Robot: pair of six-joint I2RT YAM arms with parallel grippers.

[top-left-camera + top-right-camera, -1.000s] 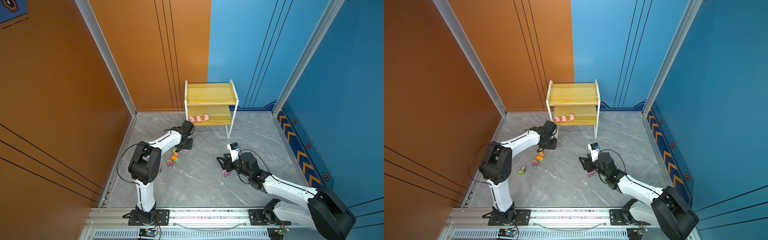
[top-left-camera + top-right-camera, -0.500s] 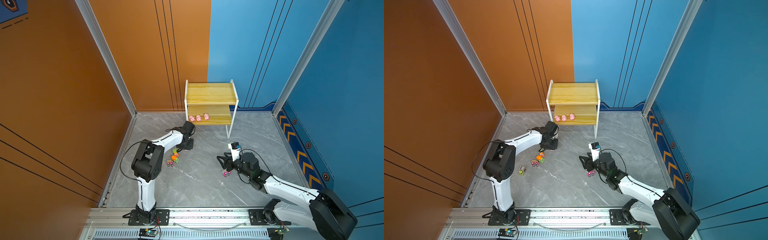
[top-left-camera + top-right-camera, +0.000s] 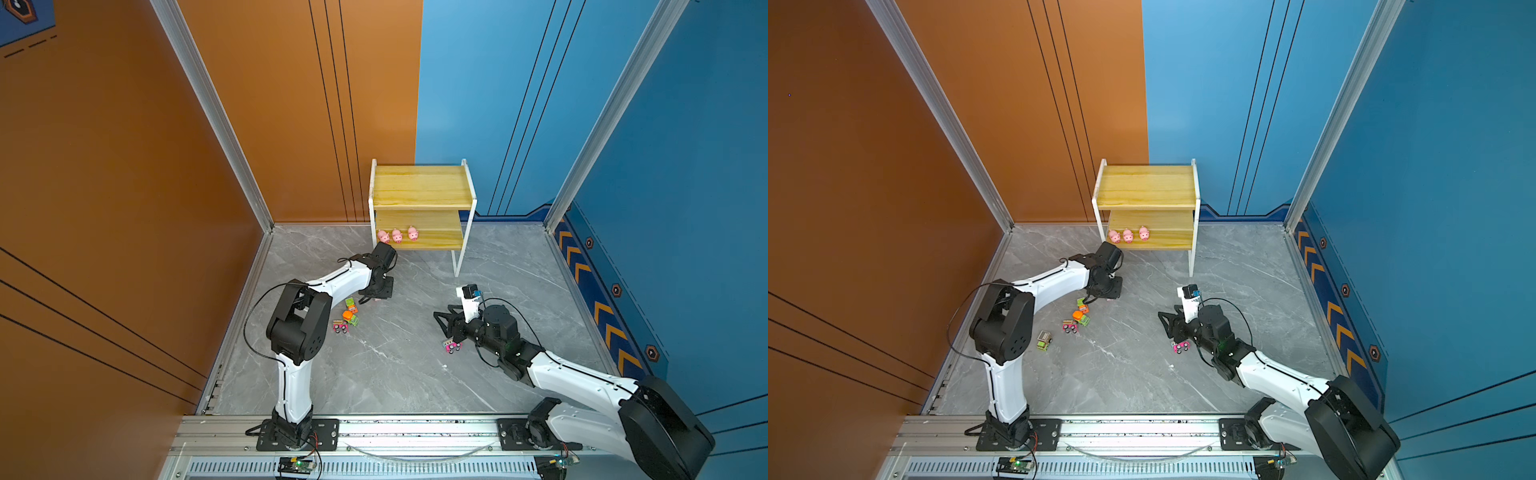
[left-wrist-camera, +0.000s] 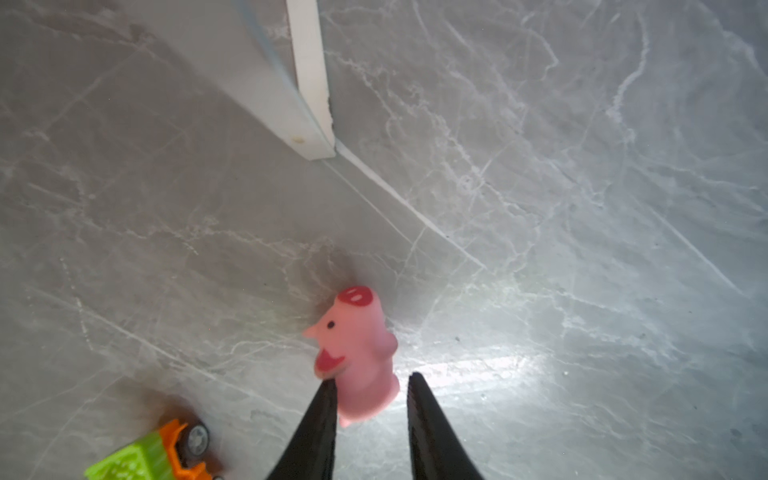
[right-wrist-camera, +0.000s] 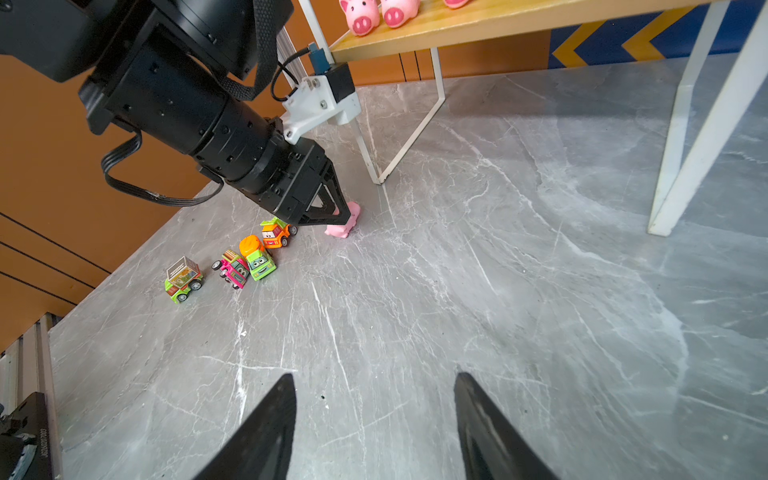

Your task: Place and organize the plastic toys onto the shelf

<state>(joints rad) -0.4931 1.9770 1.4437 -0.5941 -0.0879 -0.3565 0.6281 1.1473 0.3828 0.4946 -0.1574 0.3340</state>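
Pig [image 4: 361, 353] between left fingers [image 4: 320, 428], nearly hidden in both top views.

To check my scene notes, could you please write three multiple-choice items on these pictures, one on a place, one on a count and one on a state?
1. On the shelf, where do the three pigs stand?
A) upper board
B) lower board
C) metal rail

2. How many toy trucks are on the floor?
A) three
B) five
C) seven

3. What is the left pincer doing?
A) closed on a fourth pig lying on the floor
B) wide open above the shelf
C) closed on a green truck

Answers:
1. B: they stand in a row on it in both top views.
2. B: four cluster together and one pink truck lies by the right pincer.
3. A: the left wrist view shows that pig gripped at its tip.
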